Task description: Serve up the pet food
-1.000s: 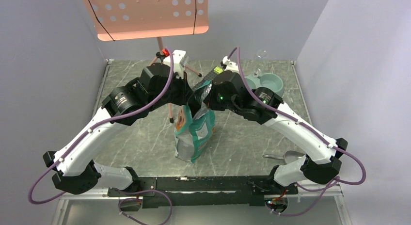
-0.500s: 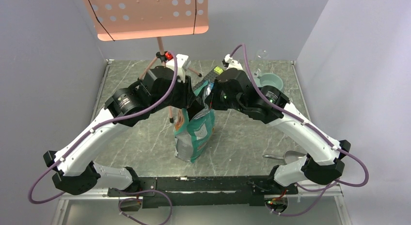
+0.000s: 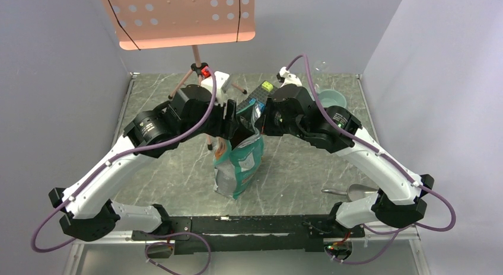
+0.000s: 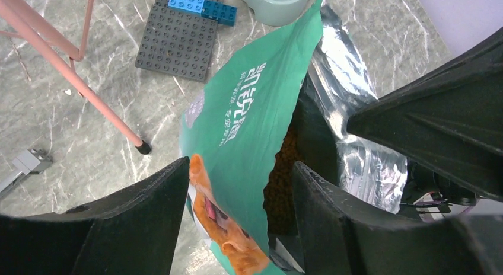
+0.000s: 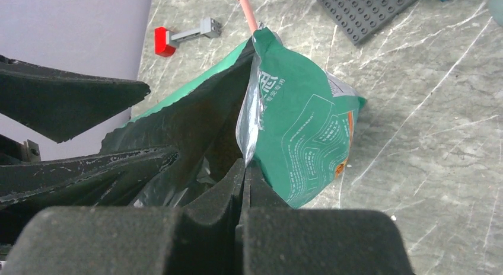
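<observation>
The teal-green bag with the golden dog stands upright mid-table, its torn top pulled open. Brown pet food shows as a dark heap inside the mouth in the left wrist view. My right gripper is shut on one wall of the bag's top edge and holds it up. My left gripper is open and straddles the opposite printed wall, with one finger inside the mouth beside the kibble. From above, both grippers meet over the bag's top. The pale blue-grey bowl stands at the back right.
A pink stand with a perforated plate rises at the back, one leg close left of the bag. A grey baseplate with blue bricks lies behind the bag. A metal scoop lies near the right arm's base. A red-and-grey piece lies on the table.
My left gripper has opened and let go of the bag's wall. The left wrist has shifted slightly towards the front. The right gripper has kept its hold.
</observation>
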Action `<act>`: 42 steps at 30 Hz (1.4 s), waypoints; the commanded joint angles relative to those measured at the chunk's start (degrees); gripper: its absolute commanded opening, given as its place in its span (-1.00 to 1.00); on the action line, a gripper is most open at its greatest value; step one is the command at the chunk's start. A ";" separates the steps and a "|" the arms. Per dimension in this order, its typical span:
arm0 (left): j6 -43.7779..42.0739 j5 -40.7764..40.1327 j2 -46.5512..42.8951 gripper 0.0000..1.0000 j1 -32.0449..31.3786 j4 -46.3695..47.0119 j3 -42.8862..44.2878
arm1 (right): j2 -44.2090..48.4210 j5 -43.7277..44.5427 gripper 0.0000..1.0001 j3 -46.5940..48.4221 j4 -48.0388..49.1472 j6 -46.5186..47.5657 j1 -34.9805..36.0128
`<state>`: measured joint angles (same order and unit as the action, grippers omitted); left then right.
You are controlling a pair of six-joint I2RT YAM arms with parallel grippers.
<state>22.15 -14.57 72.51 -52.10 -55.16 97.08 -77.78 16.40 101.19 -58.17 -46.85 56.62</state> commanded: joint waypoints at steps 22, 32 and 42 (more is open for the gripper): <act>-1.36 -12.49 -2.94 -1.00 -1.72 -10.37 19.49 | 1.18 -16.05 -1.00 2.37 15.36 12.36 4.59; -4.33 -31.13 -6.78 -1.00 0.49 -22.10 24.35 | -22.32 -32.38 -1.00 21.48 24.90 9.49 5.52; -3.65 -25.57 -10.02 -1.00 1.21 -16.37 12.57 | -15.96 -35.45 -1.00 2.67 29.05 3.09 -1.10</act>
<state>17.76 -39.48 66.89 -50.43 -91.07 116.09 -106.17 -19.55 121.23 -36.49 -40.07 61.19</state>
